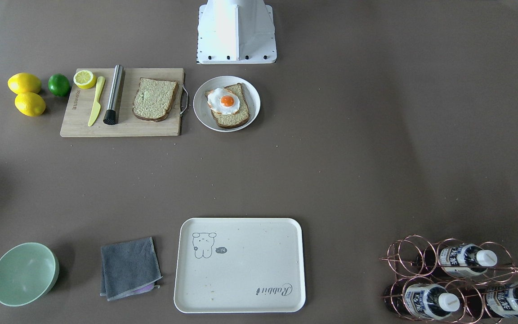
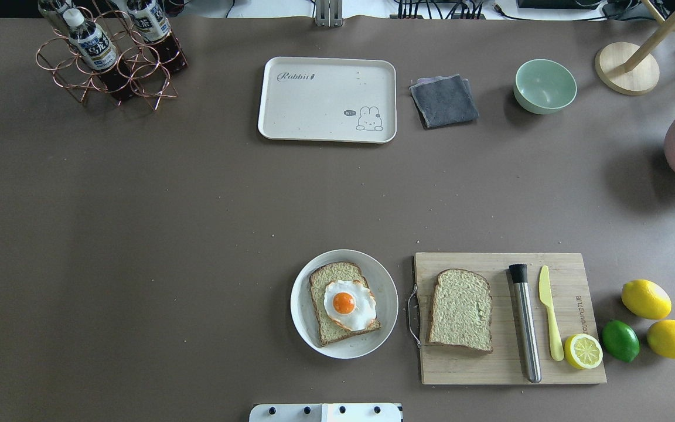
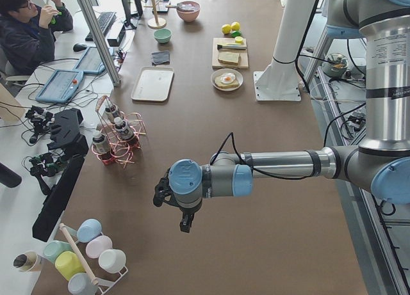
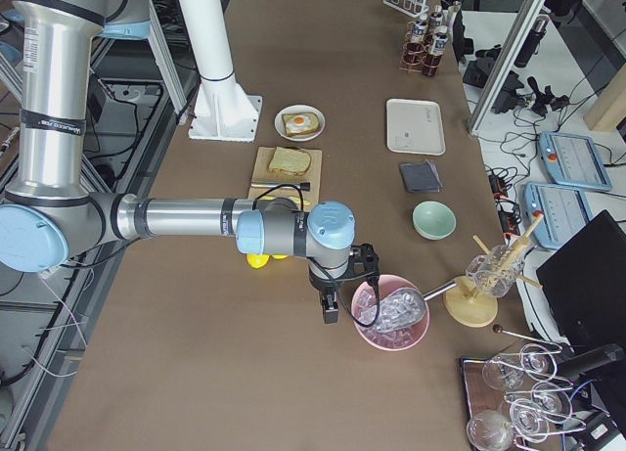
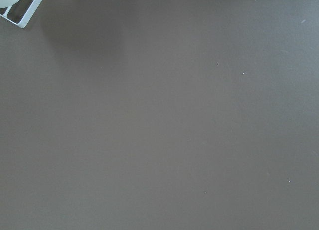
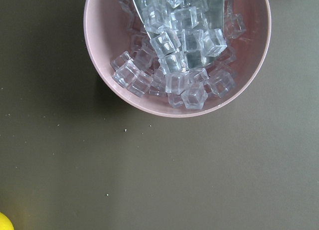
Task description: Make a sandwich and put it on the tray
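The sandwich lies in two parts. One wholegrain slice [image 2: 327, 281] carries a fried egg [image 2: 349, 305] on a round white plate [image 2: 385, 287]. The other slice [image 2: 460, 309] rests on the wooden cutting board [image 2: 490, 369]. The cream tray [image 2: 326, 99] with "Rabbit" script sits bare at the table's far side, the near side in the front-facing view [image 1: 241, 265]. My left gripper [image 3: 184, 224] hangs over bare table far off to the left. My right gripper [image 4: 331, 309] hovers beside a pink ice bowl [image 4: 391, 314]. Both show only in the side views, so I cannot tell their state.
On the board lie a steel cylinder [image 2: 525, 322], a yellow knife [image 2: 548, 310] and half a lemon [image 2: 583, 350]. Two lemons and a lime [image 2: 620, 340] sit beside it. A grey cloth [image 2: 444, 99], green bowl [image 2: 545, 85] and bottle rack [image 2: 109, 55] line the far edge. A person [image 3: 29, 26] sits at a desk.
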{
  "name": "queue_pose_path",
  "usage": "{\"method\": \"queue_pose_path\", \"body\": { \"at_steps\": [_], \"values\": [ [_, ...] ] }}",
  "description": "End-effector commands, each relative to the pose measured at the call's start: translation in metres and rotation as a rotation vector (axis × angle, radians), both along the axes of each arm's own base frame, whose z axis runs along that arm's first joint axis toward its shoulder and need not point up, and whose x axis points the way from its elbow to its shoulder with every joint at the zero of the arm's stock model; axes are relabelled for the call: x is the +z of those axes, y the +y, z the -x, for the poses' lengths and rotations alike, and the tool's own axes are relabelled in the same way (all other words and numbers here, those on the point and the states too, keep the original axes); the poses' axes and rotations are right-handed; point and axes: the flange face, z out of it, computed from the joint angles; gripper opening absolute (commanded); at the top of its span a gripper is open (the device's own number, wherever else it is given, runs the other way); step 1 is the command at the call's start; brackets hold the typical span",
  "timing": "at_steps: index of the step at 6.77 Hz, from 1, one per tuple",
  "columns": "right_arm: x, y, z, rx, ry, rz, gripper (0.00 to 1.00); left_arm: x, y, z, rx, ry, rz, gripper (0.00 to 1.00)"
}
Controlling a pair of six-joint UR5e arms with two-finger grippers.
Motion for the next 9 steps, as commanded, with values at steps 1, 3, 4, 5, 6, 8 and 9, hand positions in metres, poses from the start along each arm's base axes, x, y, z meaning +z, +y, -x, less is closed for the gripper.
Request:
{"method": "queue_pose_path", "body": {
  "at_steps": [1, 3, 4, 5, 6, 8, 9],
  "values": [
    [-0.001, 0.000, 0.000, 0.000, 0.000, -0.001, 1.00, 0.000, 0.000, 0.000, 0.000, 0.000, 0.000, 0.98],
    [-0.005, 0.000, 0.001, 0.000, -0.020, -0.009, 1.00, 0.000, 0.000, 0.000, 0.000, 0.000, 0.000, 0.98],
    [-0.006, 0.000, 0.003, 0.000, -0.038, -0.009, 1.00, 0.001, 0.001, 0.000, 0.000, 0.000, 0.001, 0.98],
    [-0.008, -0.001, 0.003, -0.001, -0.044, -0.010, 1.00, 0.001, 0.001, 0.000, 0.000, 0.000, 0.001, 0.98],
    [-0.012, -0.003, 0.003, -0.003, -0.044, -0.031, 1.00, -0.002, 0.000, 0.000, 0.000, 0.000, -0.003, 0.98],
    [-0.021, -0.012, 0.006, -0.001, -0.052, -0.190, 1.00, -0.016, -0.008, 0.000, -0.001, -0.002, -0.106, 0.98],
    [-0.027, -0.018, 0.012, -0.014, -0.071, -0.205, 1.00, -0.038, -0.025, -0.002, -0.002, 0.038, -0.218, 0.98]
  ]
}}
